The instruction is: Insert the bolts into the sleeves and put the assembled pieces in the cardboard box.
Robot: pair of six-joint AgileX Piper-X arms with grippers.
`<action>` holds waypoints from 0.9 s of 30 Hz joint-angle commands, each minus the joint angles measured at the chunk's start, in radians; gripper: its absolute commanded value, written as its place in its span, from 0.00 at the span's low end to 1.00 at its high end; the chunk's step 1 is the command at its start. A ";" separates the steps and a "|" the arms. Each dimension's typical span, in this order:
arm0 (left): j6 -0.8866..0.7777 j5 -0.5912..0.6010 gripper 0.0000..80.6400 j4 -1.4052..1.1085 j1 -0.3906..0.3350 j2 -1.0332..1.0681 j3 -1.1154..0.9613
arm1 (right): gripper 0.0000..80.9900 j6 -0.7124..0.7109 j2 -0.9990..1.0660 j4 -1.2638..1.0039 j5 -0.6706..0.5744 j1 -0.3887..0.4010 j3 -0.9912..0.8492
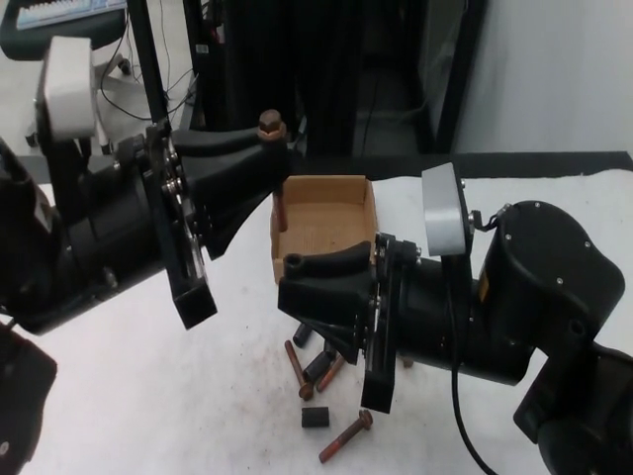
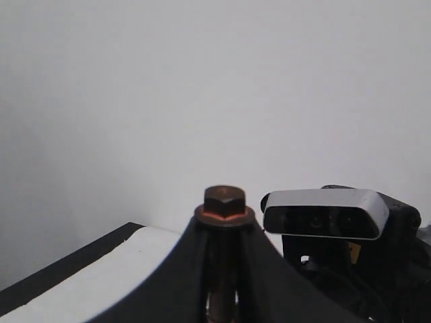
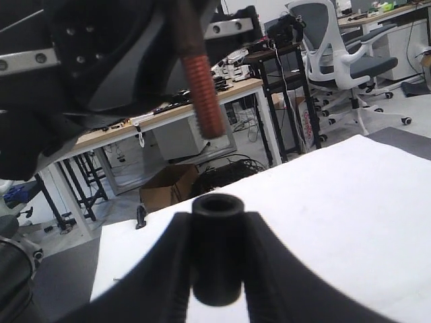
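Left pincer [image 2: 225,269] is gripping one bolt [image 2: 225,202], right pincer [image 3: 217,262] one sleeve [image 3: 217,208]; perhaps three bolts [image 1: 295,368] and three sleeves [image 1: 315,417] are lying by one box [image 1: 326,186] on the white bench [image 1: 148,396]; desks [image 3: 168,111] behind.

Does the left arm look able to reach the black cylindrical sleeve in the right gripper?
Probably yes: its rust-brown threaded bolt hangs close above the black cylindrical sleeve, opening upward, nothing between them.
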 commanded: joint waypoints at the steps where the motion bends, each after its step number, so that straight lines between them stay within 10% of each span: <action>1: 0.006 0.024 0.00 -0.017 -0.005 0.004 -0.013 | 0.01 0.002 -0.004 -0.015 -0.011 0.002 0.000; 27: -0.046 0.044 0.00 0.003 -0.042 0.005 -0.013 | 0.01 -0.011 -0.004 -0.010 -0.053 -0.011 0.000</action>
